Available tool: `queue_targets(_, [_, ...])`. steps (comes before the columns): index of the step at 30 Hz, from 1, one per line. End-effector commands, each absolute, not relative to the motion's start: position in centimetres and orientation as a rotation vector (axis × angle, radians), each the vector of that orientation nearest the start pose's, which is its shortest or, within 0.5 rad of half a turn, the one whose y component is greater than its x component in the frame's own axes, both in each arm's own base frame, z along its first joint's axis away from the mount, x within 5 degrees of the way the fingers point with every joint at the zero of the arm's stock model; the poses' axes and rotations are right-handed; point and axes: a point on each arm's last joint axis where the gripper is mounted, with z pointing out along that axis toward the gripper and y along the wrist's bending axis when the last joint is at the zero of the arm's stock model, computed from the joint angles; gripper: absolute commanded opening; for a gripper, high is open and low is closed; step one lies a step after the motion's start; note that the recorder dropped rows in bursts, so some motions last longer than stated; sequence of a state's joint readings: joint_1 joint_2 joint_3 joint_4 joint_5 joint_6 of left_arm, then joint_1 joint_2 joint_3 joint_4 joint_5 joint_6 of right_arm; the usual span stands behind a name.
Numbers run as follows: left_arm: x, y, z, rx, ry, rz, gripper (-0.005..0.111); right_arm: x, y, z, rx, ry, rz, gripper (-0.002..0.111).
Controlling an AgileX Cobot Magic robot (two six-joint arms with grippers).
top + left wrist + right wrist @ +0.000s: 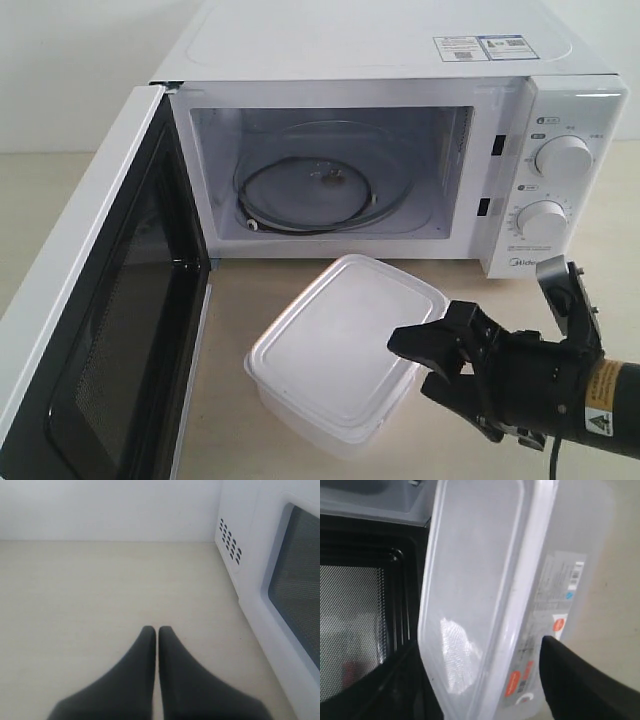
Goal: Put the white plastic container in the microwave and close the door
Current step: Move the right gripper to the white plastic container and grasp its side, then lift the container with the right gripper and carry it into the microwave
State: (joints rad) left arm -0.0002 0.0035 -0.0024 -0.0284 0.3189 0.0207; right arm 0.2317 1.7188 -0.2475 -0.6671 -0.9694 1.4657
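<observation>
Facing one open microwave [400,50] sits one white plastic container [335,340].

The right end effector [410,362] is matte black with angular fingers [440,335]. A yellow warning label [600,396] sits on its black wrist housing [540,385]; a black cable [553,462] exits below. The left end effector [157,632] has smooth, dark, tapered fingers.

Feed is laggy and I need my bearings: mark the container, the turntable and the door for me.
container [335,345]: exterior view, middle of its lid.
turntable [325,180]: exterior view, centre of the glass plate.
door [120,350]: exterior view, dark inner window.
</observation>
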Motion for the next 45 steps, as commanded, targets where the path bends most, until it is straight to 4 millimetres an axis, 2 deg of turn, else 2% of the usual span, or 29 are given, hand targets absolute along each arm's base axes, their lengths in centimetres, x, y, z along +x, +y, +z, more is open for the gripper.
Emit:
queue_targets(1, [5.4,-0.2,18.5,-0.005,1.799,-0.036,0.004,20.2,9.3,11.0,0.636,2.279,1.205,0.065])
queue_targets(9, [5.4,-0.2,18.5,-0.005,1.799,-0.036,0.004,21.3,9.6,11.5,0.673,2.255,1.231,0.065])
queue_targets(15, [5.4,-0.2,18.5,-0.005,1.799,-0.036,0.004,21.5,9.6,11.4,0.704,2.273,1.225,0.065])
queue_targets(20, [5.4,-0.2,18.5,-0.005,1.799,-0.036,0.004,20.7,11.0,11.5,0.685,2.31,1.299,0.065])
queue_targets(24, [5.4,-0.2,18.5,-0.005,1.799,-0.036,0.004,21.1,11.5,11.3,0.713,2.305,1.204,0.065])
queue_targets(37, [5.4,-0.2,18.5,-0.005,1.799,-0.036,0.004,21.3,11.2,11.1,0.742,2.331,1.141,0.064])
queue_targets(39, [5.4,-0.2,18.5,-0.005,1.799,-0.036,0.004,21.3,11.2,11.1,0.742,2.331,1.141,0.057])
queue_targets(45, [5.4,-0.2,18.5,-0.005,1.799,-0.036,0.004,21.4,11.3,11.1,0.729,2.326,1.149,0.016])
